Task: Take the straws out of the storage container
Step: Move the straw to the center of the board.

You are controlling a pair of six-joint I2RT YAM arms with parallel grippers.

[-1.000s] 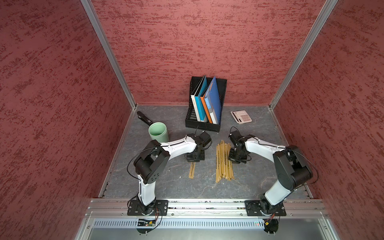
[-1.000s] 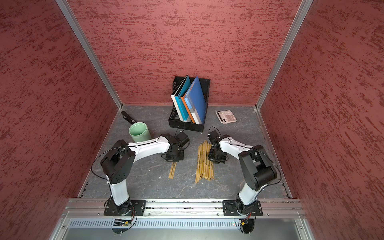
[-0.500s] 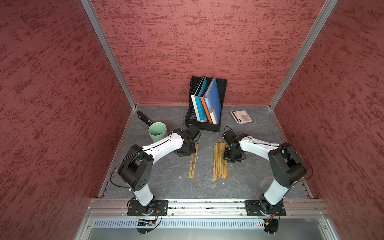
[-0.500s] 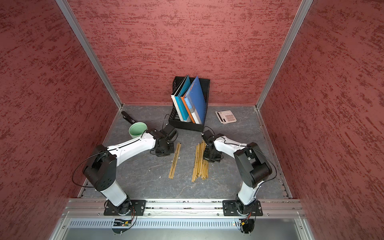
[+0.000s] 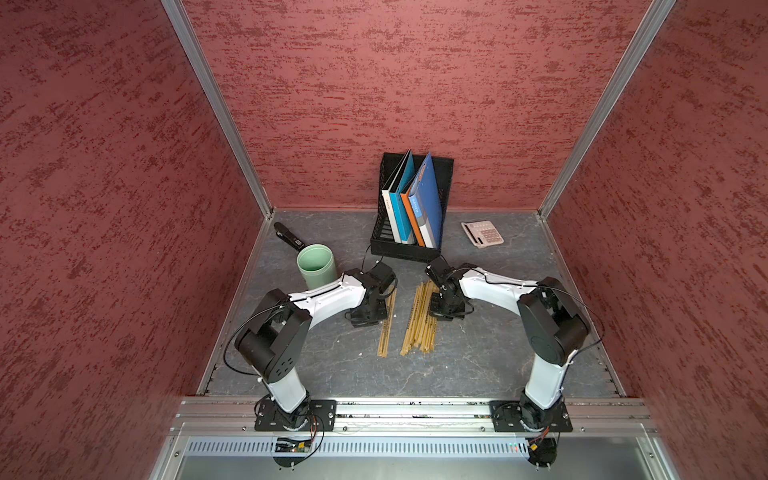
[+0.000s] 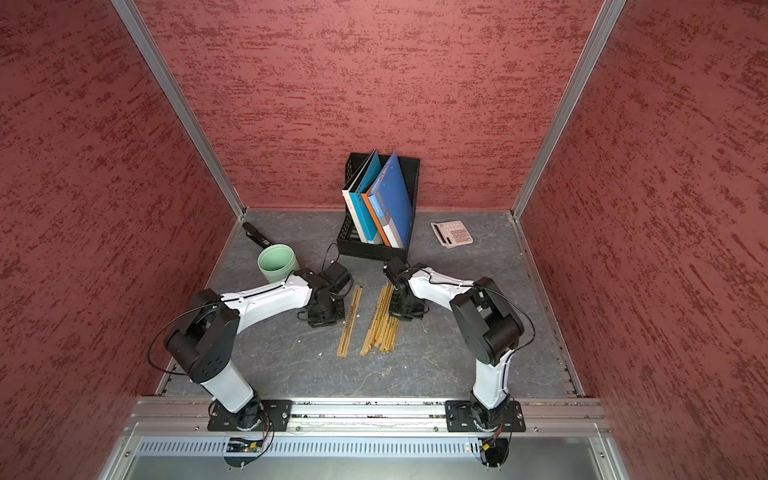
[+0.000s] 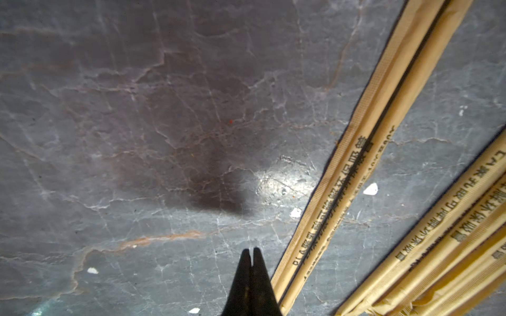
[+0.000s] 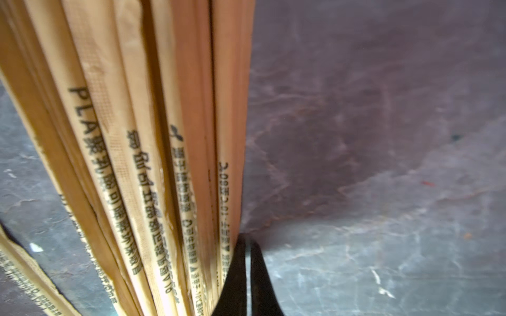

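Note:
The straws lie flat on the grey table in two groups, seen in both top views: a pair [image 5: 387,322] [image 6: 350,322] and a larger pile [image 5: 420,320] [image 6: 380,320]. The mint-green storage container [image 5: 316,266] [image 6: 277,262] stands upright at the back left, and no straw shows in it. My left gripper [image 5: 365,318] [image 7: 252,250] is shut and empty, with its tips on the table just left of the pair [image 7: 356,164]. My right gripper [image 5: 444,309] [image 8: 247,240] is shut, with its tips against the right edge of the pile [image 8: 164,164].
A black mesh file holder [image 5: 444,174] with coloured folders stands at the back centre. A pink calculator [image 5: 482,234] lies to its right. A black tool [image 5: 289,236] lies behind the cup. Red walls enclose three sides. Small white scraps dot the table.
My right gripper has slid left, and the pile has moved with it toward the pair. My left gripper has moved left off the pair, which now shows in full.

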